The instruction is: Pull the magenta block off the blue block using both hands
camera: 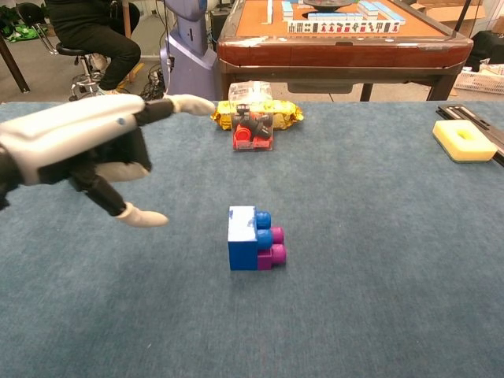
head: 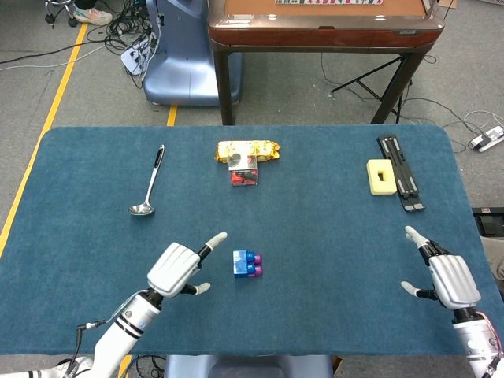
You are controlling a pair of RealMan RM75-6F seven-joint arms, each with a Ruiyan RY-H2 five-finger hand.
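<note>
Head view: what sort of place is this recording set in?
Probably an indoor robot lab or test space: a blue felt-covered table with scattered props, a mahjong table behind it, and loose cables on grey carpet.

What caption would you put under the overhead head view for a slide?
Open left hand nears the joined blue block and magenta block; open right hand waits far right.
</note>
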